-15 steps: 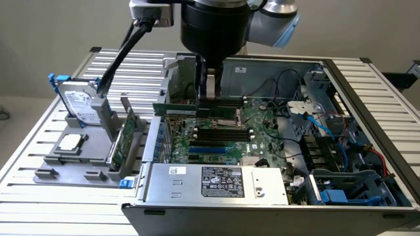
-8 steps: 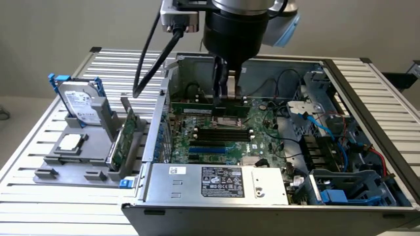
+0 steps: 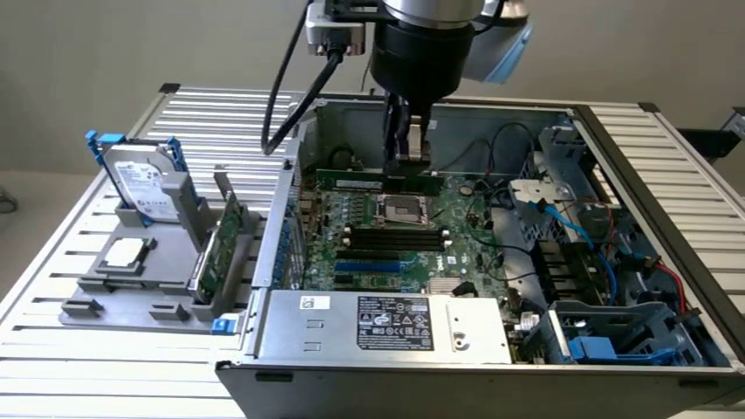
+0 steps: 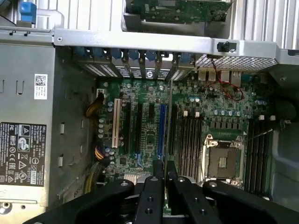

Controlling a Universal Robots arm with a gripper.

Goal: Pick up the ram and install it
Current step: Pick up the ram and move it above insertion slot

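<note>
Gripper [image 3: 407, 166] pinches the ram [image 3: 349, 182] above the motherboard [image 3: 466, 249] | your risk: a tilted stick misses the DIMM slots [image 3: 396, 236] and jams.

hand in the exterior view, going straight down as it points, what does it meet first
The hand grips the long thin green ram stick, so the stick's edge would land first, on the green motherboard by the black memory slots, probably; depth leaves the exact slot unclear.

We record slatted aluminium table [image 3: 652, 166]. Directly on it: open computer case [image 3: 466, 388], centre; grey fixture tray [image 3: 111, 305] just beside case, toward exterior view's left. Both sit flat.
</note>
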